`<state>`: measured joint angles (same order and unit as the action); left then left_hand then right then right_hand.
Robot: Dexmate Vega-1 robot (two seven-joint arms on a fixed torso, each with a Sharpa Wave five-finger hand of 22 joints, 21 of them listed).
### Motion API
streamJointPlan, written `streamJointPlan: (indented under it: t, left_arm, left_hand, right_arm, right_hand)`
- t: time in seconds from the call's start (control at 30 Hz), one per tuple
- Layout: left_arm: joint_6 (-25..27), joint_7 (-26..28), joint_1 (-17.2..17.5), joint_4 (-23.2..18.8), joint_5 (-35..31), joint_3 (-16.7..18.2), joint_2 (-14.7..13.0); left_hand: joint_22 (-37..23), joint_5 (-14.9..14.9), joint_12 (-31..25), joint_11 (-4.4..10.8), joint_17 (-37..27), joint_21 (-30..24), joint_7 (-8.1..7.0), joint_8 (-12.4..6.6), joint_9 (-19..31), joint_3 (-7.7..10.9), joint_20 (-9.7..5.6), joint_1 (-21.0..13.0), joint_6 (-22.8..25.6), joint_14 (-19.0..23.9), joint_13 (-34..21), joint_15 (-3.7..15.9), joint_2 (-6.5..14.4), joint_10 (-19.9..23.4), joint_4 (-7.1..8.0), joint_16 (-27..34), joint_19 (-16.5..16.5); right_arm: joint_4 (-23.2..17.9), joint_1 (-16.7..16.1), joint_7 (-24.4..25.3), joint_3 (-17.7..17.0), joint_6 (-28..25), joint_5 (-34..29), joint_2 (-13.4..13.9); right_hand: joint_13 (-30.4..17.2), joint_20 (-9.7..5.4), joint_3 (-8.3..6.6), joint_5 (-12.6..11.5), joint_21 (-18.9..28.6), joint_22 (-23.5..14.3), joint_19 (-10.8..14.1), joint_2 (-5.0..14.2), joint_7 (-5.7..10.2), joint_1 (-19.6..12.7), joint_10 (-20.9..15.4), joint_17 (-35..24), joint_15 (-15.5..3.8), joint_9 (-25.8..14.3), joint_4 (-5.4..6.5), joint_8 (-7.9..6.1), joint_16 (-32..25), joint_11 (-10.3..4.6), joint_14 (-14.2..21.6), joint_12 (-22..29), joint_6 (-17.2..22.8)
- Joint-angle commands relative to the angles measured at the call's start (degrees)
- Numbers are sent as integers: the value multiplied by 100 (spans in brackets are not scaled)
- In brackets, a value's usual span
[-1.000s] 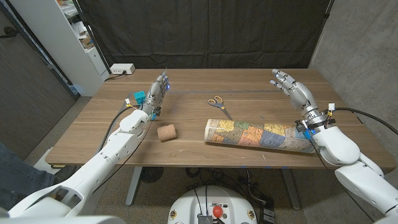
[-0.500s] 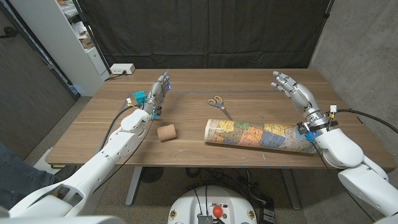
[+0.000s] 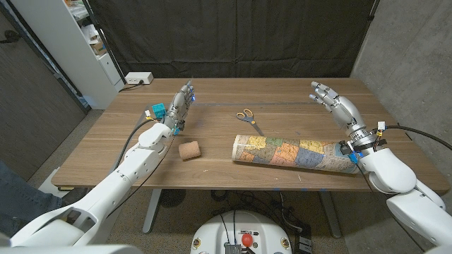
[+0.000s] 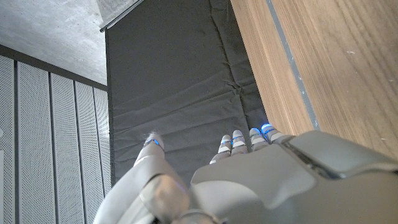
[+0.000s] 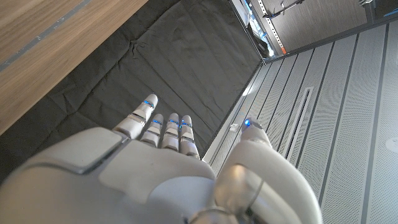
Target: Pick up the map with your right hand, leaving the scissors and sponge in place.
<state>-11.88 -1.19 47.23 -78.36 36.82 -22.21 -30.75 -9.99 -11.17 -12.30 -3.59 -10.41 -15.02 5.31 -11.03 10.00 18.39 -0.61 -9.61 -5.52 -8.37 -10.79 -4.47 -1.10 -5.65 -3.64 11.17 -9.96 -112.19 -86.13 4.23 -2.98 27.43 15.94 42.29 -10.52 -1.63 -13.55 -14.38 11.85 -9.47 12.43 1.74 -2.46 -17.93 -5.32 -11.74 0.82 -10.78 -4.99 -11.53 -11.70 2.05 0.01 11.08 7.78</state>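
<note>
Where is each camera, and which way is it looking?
Head view: on the robot's head, looking down at the table with map, scissors, sponge; both arms, left hand, right hand.
Left wrist view: on the left wrist, looking along the left hand toward the black curtain.
Right wrist view: on the right wrist, looking along the right hand.
Shared: wrist views both show curtain and table edge.

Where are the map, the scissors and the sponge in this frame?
map point(image 3: 296, 153), head view, middle of the rolled tube.
scissors point(image 3: 247, 118), head view, near the pivot below the orange handles.
sponge point(image 3: 189, 149), head view, centre of its brown top face.
</note>
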Motion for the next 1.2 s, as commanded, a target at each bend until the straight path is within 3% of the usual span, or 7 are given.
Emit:
streamJointPlan:
  t: [0.03,1.2]
  left_arm:
    - [21,28,26,-83,-20,5,-38]
    - [56,71,-20,-93,-18,10,-17]
  left_hand:
    - [-28,11,16,17,-15,16,-26,22,24,-11,-19,-28,20,-30,-22,7,50,-42,-33,-28,-151]
    - [-33,15,11,17,-17,76,-25,17,25,-22,31,-25,37,0,-24,-11,71,-20,-49,-15,-153]
  right_arm:
    - [-120,-153,30,-132,-51,-241,-62]
    - [-243,-298,-76,-222,-131,-390,-152]
  right_hand:
    - [-24,11,-7,36,-11,-32,47,-10,58,-50,-34,-5,29,-16,-52,11,-17,-13,33,6,15]
    - [-26,40,0,48,-42,-33,32,-9,95,-50,-27,-11,24,-17,-70,14,-16,-52,33,2,14]
